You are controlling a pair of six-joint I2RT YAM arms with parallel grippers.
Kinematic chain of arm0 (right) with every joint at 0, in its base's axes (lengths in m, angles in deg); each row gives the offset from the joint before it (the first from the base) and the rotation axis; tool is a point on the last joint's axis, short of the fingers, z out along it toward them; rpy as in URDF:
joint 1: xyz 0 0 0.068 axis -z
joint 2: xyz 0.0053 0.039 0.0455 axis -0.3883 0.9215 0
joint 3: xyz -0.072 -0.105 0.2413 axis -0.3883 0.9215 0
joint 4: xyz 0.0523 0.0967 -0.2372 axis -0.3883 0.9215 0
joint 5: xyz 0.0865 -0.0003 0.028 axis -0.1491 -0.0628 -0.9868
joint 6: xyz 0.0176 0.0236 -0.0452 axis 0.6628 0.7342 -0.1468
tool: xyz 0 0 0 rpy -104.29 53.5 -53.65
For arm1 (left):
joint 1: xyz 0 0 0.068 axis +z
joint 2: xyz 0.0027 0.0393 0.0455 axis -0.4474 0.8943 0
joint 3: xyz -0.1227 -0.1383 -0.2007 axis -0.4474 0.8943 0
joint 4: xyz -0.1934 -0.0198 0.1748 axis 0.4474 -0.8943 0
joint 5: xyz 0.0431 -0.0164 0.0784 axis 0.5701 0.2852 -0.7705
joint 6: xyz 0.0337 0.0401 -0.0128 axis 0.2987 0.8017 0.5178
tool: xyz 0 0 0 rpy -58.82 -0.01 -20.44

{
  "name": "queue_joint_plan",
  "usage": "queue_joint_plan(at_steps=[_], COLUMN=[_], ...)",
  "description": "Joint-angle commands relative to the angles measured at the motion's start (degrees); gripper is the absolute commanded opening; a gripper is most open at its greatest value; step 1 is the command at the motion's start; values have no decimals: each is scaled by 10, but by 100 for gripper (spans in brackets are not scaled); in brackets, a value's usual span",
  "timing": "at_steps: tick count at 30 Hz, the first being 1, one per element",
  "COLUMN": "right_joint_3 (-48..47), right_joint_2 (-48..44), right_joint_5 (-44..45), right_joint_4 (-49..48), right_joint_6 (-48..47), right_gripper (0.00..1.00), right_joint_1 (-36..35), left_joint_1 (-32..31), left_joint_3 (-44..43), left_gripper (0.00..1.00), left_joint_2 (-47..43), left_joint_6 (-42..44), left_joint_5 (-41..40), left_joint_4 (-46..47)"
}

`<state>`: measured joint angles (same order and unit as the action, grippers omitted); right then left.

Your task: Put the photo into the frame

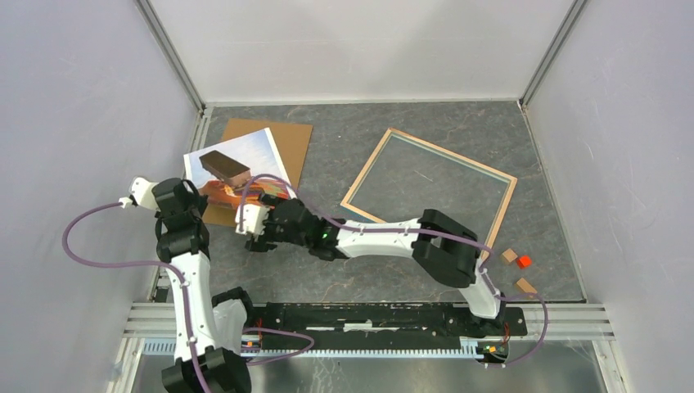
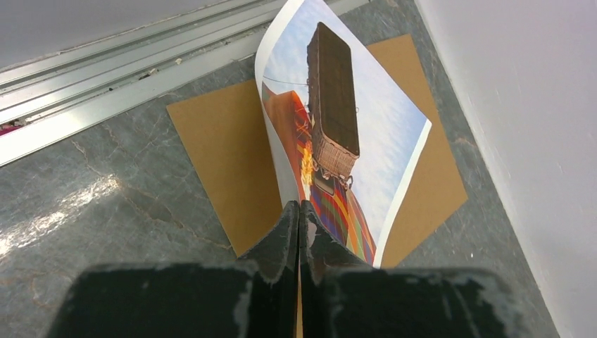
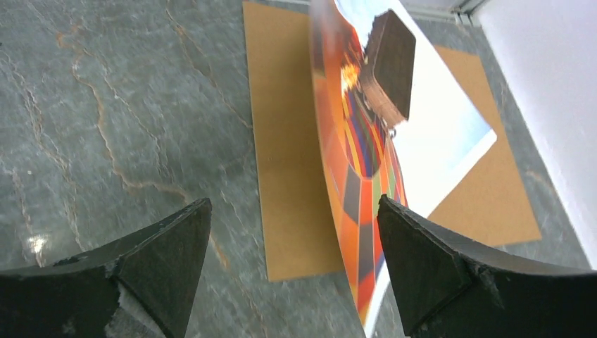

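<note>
The photo [image 1: 233,168], a hot air balloon print, is lifted and curled above the brown backing board [image 1: 282,139] at the back left. My left gripper [image 1: 199,199] is shut on the photo's near edge; the left wrist view shows the jaws [image 2: 300,208] pinched on the print [image 2: 338,120]. My right gripper [image 1: 245,221] is open at the photo's near right corner. In the right wrist view [image 3: 294,204] the photo's edge [image 3: 352,190] hangs between the jaws, close to the right finger, without clear contact. The frame [image 1: 366,180] lies flat at the centre right, wood rim up, pane clear.
Three small blocks, two tan [image 1: 510,255] [image 1: 525,286] and one red [image 1: 525,262], lie near the right wall. The backing board shows under the photo in both wrist views [image 2: 225,155] [image 3: 288,176]. White walls enclose the table; a metal rail [image 2: 105,84] runs along the left.
</note>
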<state>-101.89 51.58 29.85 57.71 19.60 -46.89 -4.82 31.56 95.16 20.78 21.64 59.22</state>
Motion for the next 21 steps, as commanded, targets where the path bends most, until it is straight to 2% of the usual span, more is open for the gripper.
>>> queue_joint_plan(at_steps=[1, 7, 12, 13, 15, 21], right_joint_3=[-87, -159, -181, -178, -175, -113], right_joint_2=[53, 100, 117, 118, 115, 55], right_joint_5=[53, 126, 146, 154, 168, 141], right_joint_4=[23, 44, 50, 46, 49, 24], right_joint_6=[-60, -65, -55, -52, -46, 19], right_gripper=[93, 90, 81, 77, 64, 29], right_joint_1=[-16, -29, -35, -37, -43, -49], left_joint_1=[-10, -57, -85, -89, -100, -135], left_joint_3=[-36, -63, -80, -84, -95, -128], left_gripper=[2, 2, 2, 2, 2, 2], left_joint_2=[-31, -46, -56, -58, -62, -52], left_joint_6=[42, 79, 86, 88, 99, 133], left_joint_5=[25, -4, -6, -5, -12, -28], left_joint_4=[-38, -64, -82, -85, -90, -92])
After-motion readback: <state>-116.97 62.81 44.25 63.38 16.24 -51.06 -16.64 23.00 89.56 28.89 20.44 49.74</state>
